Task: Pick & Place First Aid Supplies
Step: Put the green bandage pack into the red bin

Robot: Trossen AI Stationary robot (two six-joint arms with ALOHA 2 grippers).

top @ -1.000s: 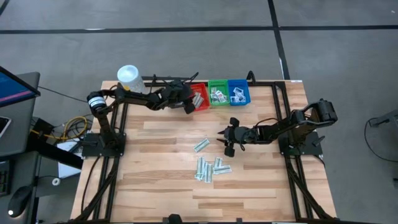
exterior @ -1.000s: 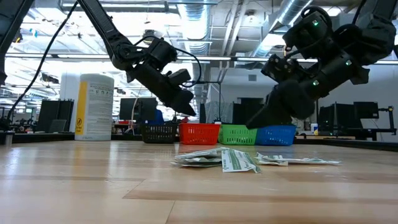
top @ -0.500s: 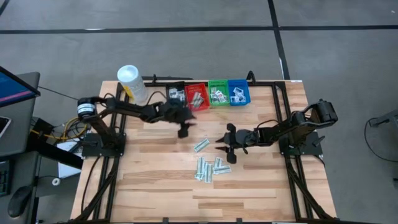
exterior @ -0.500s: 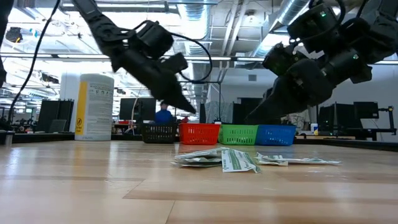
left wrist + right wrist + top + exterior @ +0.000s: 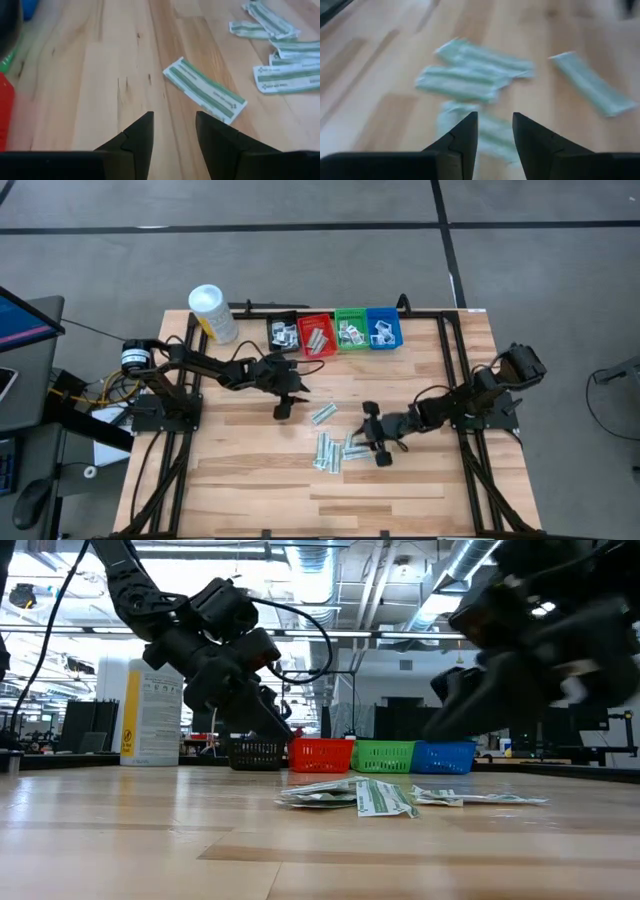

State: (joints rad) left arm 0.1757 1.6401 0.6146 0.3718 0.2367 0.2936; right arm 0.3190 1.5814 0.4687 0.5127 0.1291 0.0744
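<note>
A: Two grippers over the table (image 5: 420, 480), both empty. Left gripper (image 5: 281, 406) fingers apart, hovering beside the lone green strip (image 5: 323, 414); from the left wrist that strip (image 5: 204, 89) lies flat just ahead of the fingertips (image 5: 144, 122).

B: Right one?

A: Right gripper (image 5: 376, 436) sits low at the edge of the main pile of green strips (image 5: 335, 450), fingers parted with a narrow gap, nothing between them. Right wrist view has the strips (image 5: 470, 75) spread just past the fingers (image 5: 465, 130).

B: Bins?

A: Four at the far edge: black bin (image 5: 282, 333), red bin (image 5: 318, 337), green bin (image 5: 350, 332), blue bin (image 5: 383, 330), all with packets inside. White canister (image 5: 212, 312) stands upright left of the black one.

B: Pile state?

A: Loose, overlapping, flat on the wood in the low view (image 5: 370, 796).
</note>
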